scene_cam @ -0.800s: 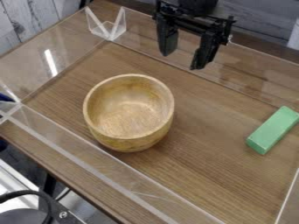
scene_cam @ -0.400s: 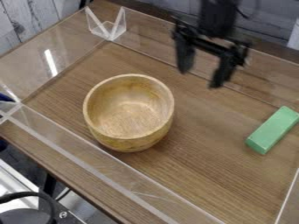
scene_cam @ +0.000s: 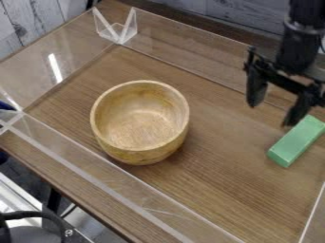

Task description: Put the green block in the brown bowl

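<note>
Camera view, 1 of 1, taken from above and to 1 side. Item 1: gripper [scene_cam: 282,98], black, pointing straight down, 2 fingers [scene_cam: 257,86] spread wide with nothing between them; hanging just up and left of the block, apart from it, presumably lined up for a descent and not yet over the target. Item 2: block [scene_cam: 296,140], bright green, lying flat on the table near the right edge of the view, long axis running diagonally, untouched; grasp across the narrow width judged the likeliest fit for jaws set this wide. Item 3: bowl [scene_cam: 140,121], light-brown wood with visible grain, upright, empty, sitting left of centre and well apart from the block; open mouth facing up, ready to receive. Task judged at the approach step, with pick and carry both outstanding. Surface: table [scene_cam: 216,190], wood-grain brown, hemmed by clear wall panels [scene_cam: 76,171] on the near and left sides, probably to keep loose items from sliding off. Also noted: small clear bracket [scene_cam: 114,27] at the far corner. Surroundings: pale planked boards at upper left, dark cable or wheel shape at lower left, too dim to identify.
</note>
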Tool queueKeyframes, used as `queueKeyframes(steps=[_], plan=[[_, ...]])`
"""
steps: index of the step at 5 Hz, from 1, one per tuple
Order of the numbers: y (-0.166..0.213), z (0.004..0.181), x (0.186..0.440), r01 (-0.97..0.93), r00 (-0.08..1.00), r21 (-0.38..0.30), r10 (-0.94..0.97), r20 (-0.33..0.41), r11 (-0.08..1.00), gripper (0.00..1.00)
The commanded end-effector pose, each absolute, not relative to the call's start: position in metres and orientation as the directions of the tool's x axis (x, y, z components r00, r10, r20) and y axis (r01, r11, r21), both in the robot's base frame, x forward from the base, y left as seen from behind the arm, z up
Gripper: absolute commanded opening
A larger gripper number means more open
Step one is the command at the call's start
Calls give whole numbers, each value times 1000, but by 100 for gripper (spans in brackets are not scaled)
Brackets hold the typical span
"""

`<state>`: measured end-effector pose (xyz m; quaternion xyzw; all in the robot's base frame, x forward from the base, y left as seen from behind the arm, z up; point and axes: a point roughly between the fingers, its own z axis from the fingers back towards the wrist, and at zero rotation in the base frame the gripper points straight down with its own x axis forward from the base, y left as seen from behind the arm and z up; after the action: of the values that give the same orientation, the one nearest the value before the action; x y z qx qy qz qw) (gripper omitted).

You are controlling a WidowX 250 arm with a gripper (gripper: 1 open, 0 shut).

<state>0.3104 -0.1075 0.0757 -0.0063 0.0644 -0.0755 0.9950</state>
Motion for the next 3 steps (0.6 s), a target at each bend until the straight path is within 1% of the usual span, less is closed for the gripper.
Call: queueKeyframes(steps=[1,3], plan=[[-125,82,328,171,984,-44,-173,-48,984,100],[-141,54,342,189,980,-46,-191,-54,981,100]])
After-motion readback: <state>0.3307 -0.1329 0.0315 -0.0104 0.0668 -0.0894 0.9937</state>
